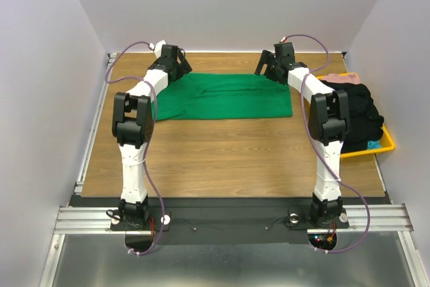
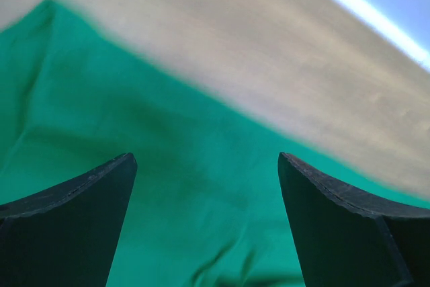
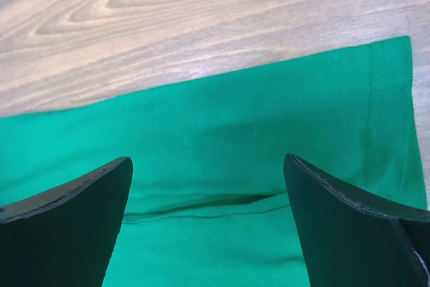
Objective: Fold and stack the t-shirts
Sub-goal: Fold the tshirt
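A green t-shirt [image 1: 225, 97] lies flat on the wooden table [image 1: 228, 152] at the far middle, folded into a wide band. My left gripper [image 1: 176, 66] hangs open over its far left corner; the left wrist view shows green cloth [image 2: 168, 166] between the spread fingers [image 2: 80, 213]. My right gripper [image 1: 269, 66] hangs open over the shirt's far right edge; the right wrist view shows the cloth [image 3: 215, 152] with a fold line and its hemmed right edge, between the spread fingers [image 3: 349, 220]. Neither gripper holds anything.
A yellow tray [image 1: 383, 144] at the right table edge holds a heap of dark clothes [image 1: 359, 115] with something pink at its far end. Grey walls close in the back and sides. The near half of the table is bare wood.
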You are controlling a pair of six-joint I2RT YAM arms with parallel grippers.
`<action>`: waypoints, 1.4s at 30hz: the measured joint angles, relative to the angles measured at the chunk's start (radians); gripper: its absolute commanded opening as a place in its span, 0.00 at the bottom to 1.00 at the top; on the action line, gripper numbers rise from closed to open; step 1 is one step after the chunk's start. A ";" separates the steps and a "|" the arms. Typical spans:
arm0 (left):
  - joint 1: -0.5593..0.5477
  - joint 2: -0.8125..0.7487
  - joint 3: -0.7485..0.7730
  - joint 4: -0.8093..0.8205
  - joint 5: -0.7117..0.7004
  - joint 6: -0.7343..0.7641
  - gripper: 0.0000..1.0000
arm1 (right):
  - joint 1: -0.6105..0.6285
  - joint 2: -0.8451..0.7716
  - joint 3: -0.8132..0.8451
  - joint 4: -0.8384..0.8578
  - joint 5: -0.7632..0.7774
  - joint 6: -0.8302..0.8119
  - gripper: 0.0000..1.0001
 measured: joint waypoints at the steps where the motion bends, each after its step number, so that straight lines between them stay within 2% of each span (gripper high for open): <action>1: 0.001 -0.052 -0.081 0.003 -0.003 0.000 0.99 | 0.000 0.000 0.000 0.001 0.000 -0.010 1.00; 6: 0.002 -0.272 -0.350 0.027 -0.022 -0.007 0.99 | 0.000 0.002 -0.002 0.001 -0.017 -0.044 1.00; 8: 0.002 -0.328 -0.414 0.047 -0.020 -0.012 0.98 | 0.000 0.002 -0.018 0.008 -0.040 -0.051 1.00; 12: 0.006 -0.318 -0.443 0.073 -0.001 -0.017 0.98 | 0.000 -0.003 -0.127 0.039 -0.075 -0.059 1.00; 15: 0.010 -0.233 -0.424 0.072 0.013 -0.018 0.98 | 0.003 -0.064 -0.233 0.094 -0.086 -0.046 1.00; 18: 0.015 -0.150 -0.336 0.055 0.011 -0.021 0.99 | 0.018 -0.151 -0.394 0.159 -0.090 -0.033 1.00; 22: 0.033 -0.011 -0.114 0.006 0.042 -0.026 0.99 | 0.083 -0.293 -0.619 0.227 -0.028 0.011 1.00; 25: 0.044 0.109 0.069 -0.021 0.091 -0.020 0.99 | 0.210 -0.417 -0.788 0.251 0.039 0.075 1.00; 29: 0.045 0.258 0.322 -0.071 0.176 -0.015 0.99 | 0.461 -0.557 -0.957 0.269 0.077 0.185 1.00; 31: 0.035 0.302 0.393 -0.076 0.216 -0.015 0.99 | 0.581 -0.604 -1.017 0.290 0.076 0.260 1.00; 37: -0.068 0.343 0.454 -0.064 0.267 -0.039 0.99 | 0.835 -0.611 -1.020 0.297 0.066 0.338 1.00; 42: -0.145 0.401 0.518 -0.013 0.313 -0.099 0.99 | 0.934 -0.600 -1.001 0.286 0.026 0.331 1.00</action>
